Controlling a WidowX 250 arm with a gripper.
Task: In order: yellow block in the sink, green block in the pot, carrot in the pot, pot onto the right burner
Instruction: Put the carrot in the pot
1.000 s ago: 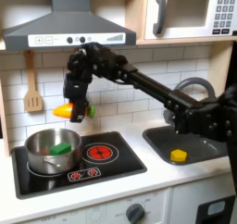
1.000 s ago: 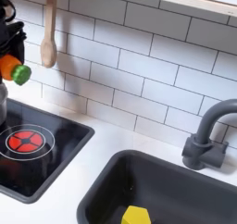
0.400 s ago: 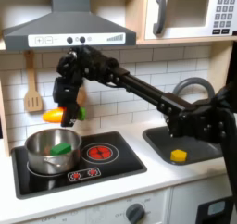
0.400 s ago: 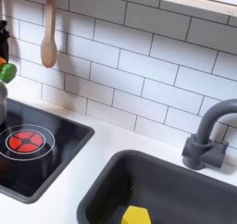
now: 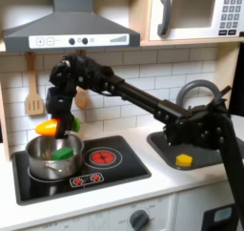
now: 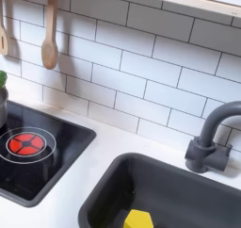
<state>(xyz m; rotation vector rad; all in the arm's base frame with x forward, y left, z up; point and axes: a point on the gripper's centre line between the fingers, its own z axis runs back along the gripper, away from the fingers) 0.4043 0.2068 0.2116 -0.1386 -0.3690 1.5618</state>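
in the first exterior view the black arm reaches across the tiled wall toward the first exterior view's left, and its gripper (image 5: 54, 121) hangs just above the pot (image 5: 54, 155). the jaws are closed on the carrot (image 5: 48, 128), which lies crosswise between them: its smooth orange tapered body pokes out on the side away from the sink (image 5: 195, 149), and its green leafy end pokes out past the black fingers on the side nearer the sink. the carrot is above the pot's rim, over the middle of the pot; whether it touches the rim cannot be told.

the pot is round, shiny silver metal with low straight sides, standing on the black stovetop (image 5: 81, 168) on the burner farther from the sink. the green block (image 5: 63, 153), a small plain cube, lies inside the pot, on the side toward the sink. beside the pot, between it and the sink, is a red ringed burner (image 5: 101, 157), bare.

the sink is a dark grey rectangular basin with rounded corners, set in the pale worktop (image 5: 143, 190), with a dark arched faucet (image 6: 213, 140) behind it. the yellow block (image 6: 138, 219), a small plain hexagonal prism, rests on the sink's floor in both exterior views. a wooden spoon (image 6: 50, 28) hangs on the white tiles, well away from the sink.
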